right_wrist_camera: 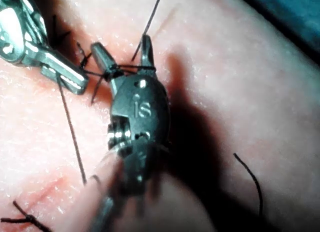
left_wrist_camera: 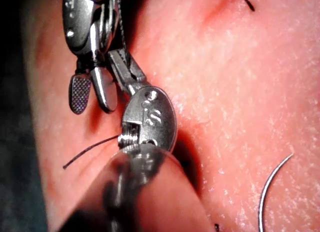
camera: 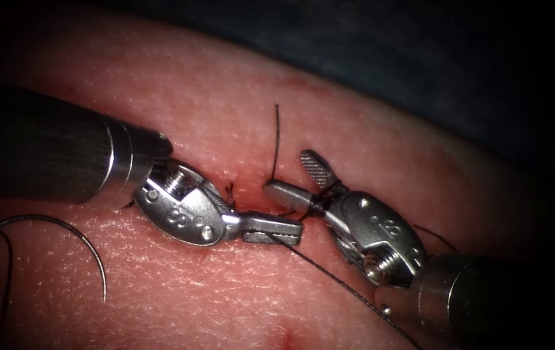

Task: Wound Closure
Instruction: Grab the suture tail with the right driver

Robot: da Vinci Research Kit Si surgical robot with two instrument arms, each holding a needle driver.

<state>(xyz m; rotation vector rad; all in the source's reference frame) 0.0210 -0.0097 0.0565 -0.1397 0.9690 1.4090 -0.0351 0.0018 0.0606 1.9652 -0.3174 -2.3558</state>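
Because the needle (camera: 89, 243) is a thin, stiff, polished steel arc, it is judged light but slippery and apt to swivel in a grip, so the firmest hold would be on its body a little back from the point, not on the sharp tip or the thread end; the thread (camera: 349, 291) is judged soft, limp and easy to fray. At this moment the needle lies loose on the tissue (camera: 225, 97), on the left of the cut (camera: 251, 194), at about eight o'clock from the left tool (camera: 287, 228), and neither tool holds it; it is not in the tissue. It looks like a slim grey curve with dark thread trailing from one end. The left tool's jaws are clenched on the dark thread, which runs from them toward five o'clock. The right tool (camera: 294, 175) has its jaws spread apart, grasping nothing, though thread is wound around their base. A free thread end (camera: 276, 139) stands up toward twelve o'clock beside it
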